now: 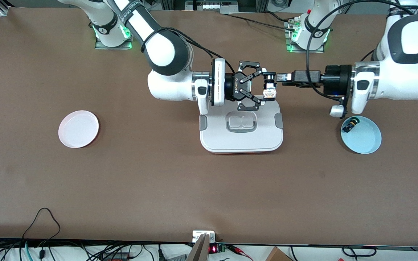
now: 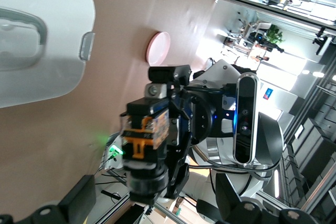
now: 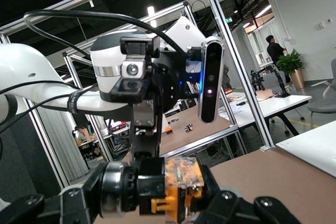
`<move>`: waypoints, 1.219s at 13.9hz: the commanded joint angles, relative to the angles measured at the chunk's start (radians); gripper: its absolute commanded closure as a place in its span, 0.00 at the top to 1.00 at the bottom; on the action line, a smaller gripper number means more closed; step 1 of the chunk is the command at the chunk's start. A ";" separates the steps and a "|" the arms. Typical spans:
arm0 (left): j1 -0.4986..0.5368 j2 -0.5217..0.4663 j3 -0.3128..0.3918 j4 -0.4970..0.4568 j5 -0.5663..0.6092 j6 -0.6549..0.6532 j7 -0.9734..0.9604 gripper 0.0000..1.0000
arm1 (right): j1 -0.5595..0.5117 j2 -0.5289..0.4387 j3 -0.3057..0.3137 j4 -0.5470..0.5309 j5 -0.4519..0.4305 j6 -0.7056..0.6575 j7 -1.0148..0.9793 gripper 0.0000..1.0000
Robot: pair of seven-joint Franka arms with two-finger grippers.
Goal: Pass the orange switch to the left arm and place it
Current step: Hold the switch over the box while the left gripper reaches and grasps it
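Both end effectors meet above box [image 1: 241, 139], plates flanking.

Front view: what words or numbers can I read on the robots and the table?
"ROBOTIQ": on the body of the right claw, written sideways.
White letters on the black strap around the right arm: too blurred to read.
Red digits on the little display at the edge of the table nearest the camera: too small to read.
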 commanded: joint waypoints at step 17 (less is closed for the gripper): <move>0.020 0.061 -0.031 -0.023 -0.073 0.056 0.194 0.44 | 0.004 0.015 0.003 0.031 0.021 0.016 -0.019 0.00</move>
